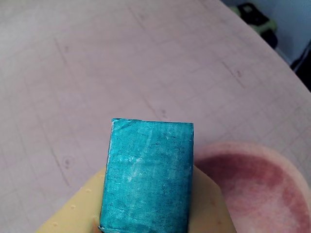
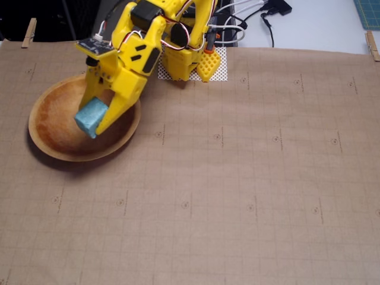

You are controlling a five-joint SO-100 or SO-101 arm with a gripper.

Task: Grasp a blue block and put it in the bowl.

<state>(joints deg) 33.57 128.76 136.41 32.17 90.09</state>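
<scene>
hand (image 2: 93, 122) clamped on blue block (image 2: 90, 117) | arm angled down-left | above bowl (image 2: 47, 148)

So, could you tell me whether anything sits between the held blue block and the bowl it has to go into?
Nothing visible does: the gripper holds the blue block over the bowl, whose inside looks bare.

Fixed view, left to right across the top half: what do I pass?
Clothespin → bowl → blue block in the gripper → white mesh pad → black cables → second clothespin.
</scene>
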